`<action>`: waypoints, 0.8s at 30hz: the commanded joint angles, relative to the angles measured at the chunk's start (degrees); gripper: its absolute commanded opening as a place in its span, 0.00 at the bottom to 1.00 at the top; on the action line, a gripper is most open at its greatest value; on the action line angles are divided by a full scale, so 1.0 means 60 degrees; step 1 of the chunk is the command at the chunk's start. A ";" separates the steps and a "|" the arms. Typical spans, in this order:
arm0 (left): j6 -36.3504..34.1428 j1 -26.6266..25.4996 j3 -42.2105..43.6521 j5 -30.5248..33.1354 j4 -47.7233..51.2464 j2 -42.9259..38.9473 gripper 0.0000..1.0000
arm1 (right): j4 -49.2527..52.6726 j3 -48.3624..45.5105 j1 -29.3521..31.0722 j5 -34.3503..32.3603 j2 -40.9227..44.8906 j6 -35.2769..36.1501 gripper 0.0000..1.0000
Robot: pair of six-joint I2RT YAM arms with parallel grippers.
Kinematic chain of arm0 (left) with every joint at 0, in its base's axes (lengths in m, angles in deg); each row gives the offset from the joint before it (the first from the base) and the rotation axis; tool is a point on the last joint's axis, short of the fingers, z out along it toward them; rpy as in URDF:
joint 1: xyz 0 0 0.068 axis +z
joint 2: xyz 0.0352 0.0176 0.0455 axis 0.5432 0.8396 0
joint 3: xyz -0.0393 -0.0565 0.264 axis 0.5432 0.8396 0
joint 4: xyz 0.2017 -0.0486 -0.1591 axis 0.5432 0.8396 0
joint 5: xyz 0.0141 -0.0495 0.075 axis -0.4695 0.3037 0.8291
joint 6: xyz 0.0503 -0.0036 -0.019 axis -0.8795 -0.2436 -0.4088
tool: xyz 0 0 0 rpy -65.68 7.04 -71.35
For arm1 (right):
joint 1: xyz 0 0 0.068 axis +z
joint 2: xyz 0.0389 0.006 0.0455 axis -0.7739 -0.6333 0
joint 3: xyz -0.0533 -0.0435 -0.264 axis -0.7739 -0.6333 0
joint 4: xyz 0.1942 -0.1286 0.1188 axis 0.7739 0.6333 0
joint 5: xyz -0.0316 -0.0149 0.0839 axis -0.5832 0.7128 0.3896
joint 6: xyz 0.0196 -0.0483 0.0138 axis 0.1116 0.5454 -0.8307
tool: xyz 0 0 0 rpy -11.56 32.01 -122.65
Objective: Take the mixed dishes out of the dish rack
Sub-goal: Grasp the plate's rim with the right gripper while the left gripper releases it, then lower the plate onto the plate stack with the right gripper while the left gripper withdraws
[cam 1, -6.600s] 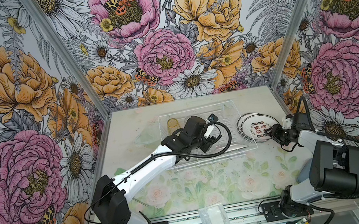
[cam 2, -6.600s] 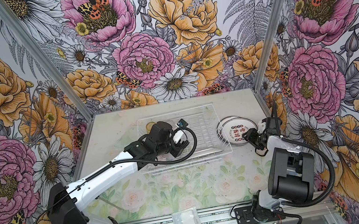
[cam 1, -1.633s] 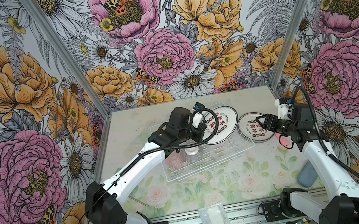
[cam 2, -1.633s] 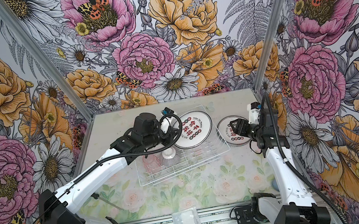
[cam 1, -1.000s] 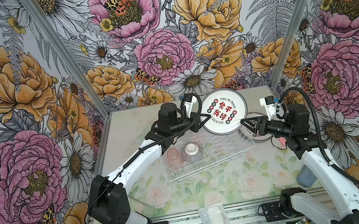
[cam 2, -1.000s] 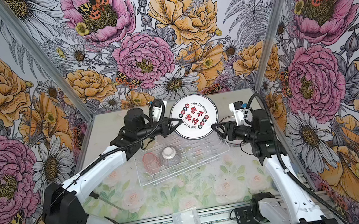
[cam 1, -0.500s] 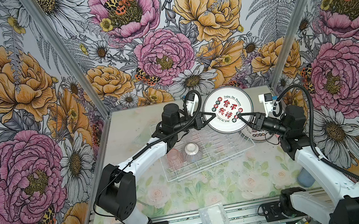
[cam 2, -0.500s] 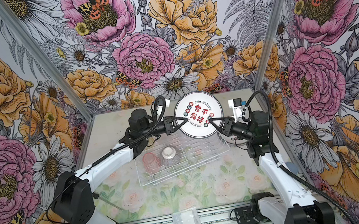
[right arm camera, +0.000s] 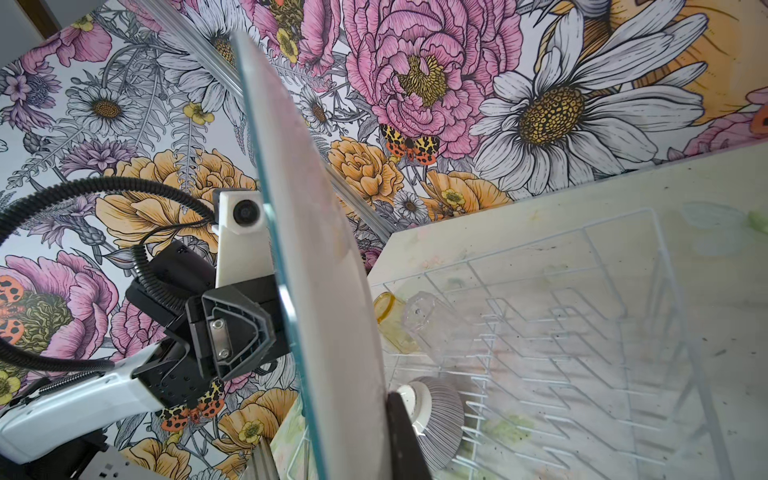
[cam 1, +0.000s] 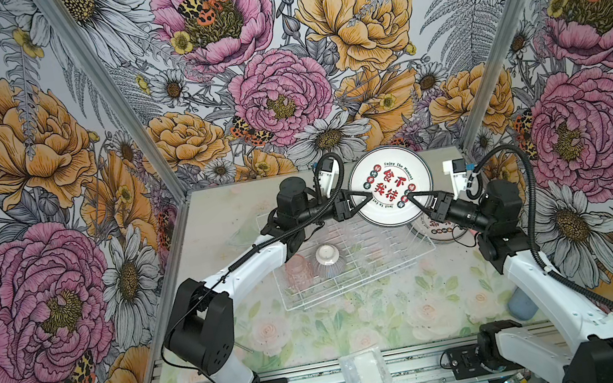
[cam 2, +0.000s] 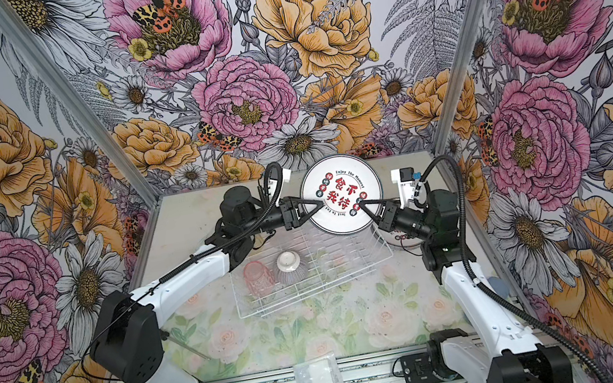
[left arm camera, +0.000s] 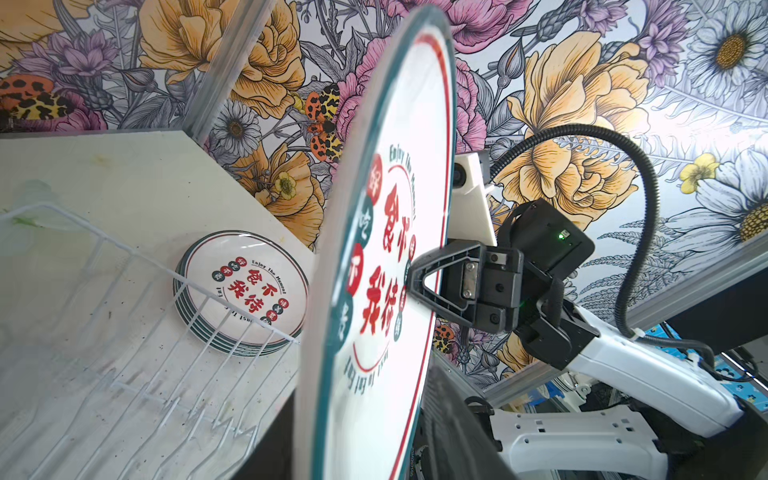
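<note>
Over dish rack (cam 1: 371,264), right hand (cam 1: 409,196) clamps raised plate (cam 1: 388,170), left hand (cam 1: 369,198) opposite, spread unclear.

The round white dark-rimmed plate (cam 1: 390,187) is shining glossy and smooth; the white wire dish rack (cam 1: 382,249) is looking like thin coated metal, lightly speckled.

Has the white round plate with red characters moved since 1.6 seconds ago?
Yes: the plate has shifted toward the back wall and right, closer to the stack of matching plates.
</note>
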 commanded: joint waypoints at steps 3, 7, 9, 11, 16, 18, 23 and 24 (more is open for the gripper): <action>-0.1239 0.0007 0.0197 0.0657 0.1386 -0.0576 0.47 | 0.0847 0.0894 -0.0244 -0.1213 0.0440 0.0435 0.00; -0.2608 0.0127 0.0428 0.2326 0.3471 -0.1462 0.46 | 0.1932 0.1264 -0.0930 -0.1927 0.0403 0.0759 0.00; -0.3031 0.0297 0.0720 0.3043 0.4255 -0.2094 0.46 | 0.2310 0.1372 -0.1502 -0.2067 0.0363 0.0873 0.00; -0.3386 0.0492 0.0940 0.3768 0.5033 -0.2738 0.46 | 0.2566 0.1423 -0.2105 -0.2052 0.0214 0.0911 0.00; -0.3868 0.1180 0.1559 0.5377 0.6623 -0.4241 0.49 | 0.3760 0.1685 -0.3052 -0.2629 -0.0404 0.1672 0.00; -0.3817 0.1569 0.1931 0.5710 0.6844 -0.4718 0.49 | 0.3874 0.1605 -0.3264 -0.2804 -0.0641 0.1850 0.00; -0.3418 0.2532 0.3020 0.6036 0.6818 -0.5560 0.49 | 0.4038 0.1399 -0.3617 -0.3339 -0.1142 0.2326 0.00; -0.3374 0.2637 0.3156 0.6045 0.6802 -0.5617 0.49 | 0.4040 0.1347 -0.3664 -0.3389 -0.1214 0.2391 0.00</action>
